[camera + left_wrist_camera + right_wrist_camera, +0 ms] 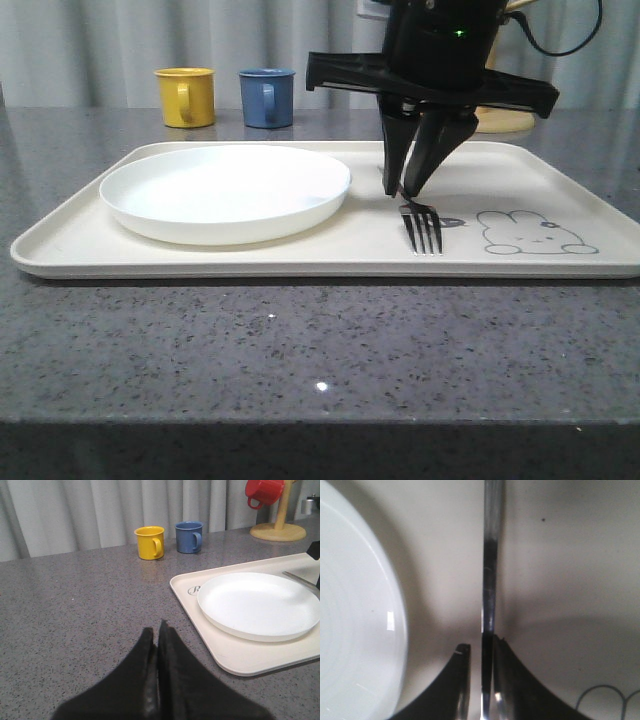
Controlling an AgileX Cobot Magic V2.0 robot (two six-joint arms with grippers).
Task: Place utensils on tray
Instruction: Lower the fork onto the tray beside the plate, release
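A silver fork point(422, 228) lies on the cream tray point(300, 255), right of centre, tines toward the front edge beside the grey rabbit drawing point(535, 233). My right gripper point(400, 190) points down over its handle. In the right wrist view the handle point(490, 570) runs between the fingers of the right gripper point(481, 644); it rests against one finger with a narrow gap to the other, so the jaws stand slightly open. My left gripper point(156, 627) is shut on nothing, over the bare table left of the tray point(235, 660).
A round white plate point(225, 190) fills the tray's left half. A yellow mug point(186, 96) and a blue mug point(267, 97) stand behind the tray. A red mug point(264, 490) hangs on a wooden stand point(278, 530) at the back right.
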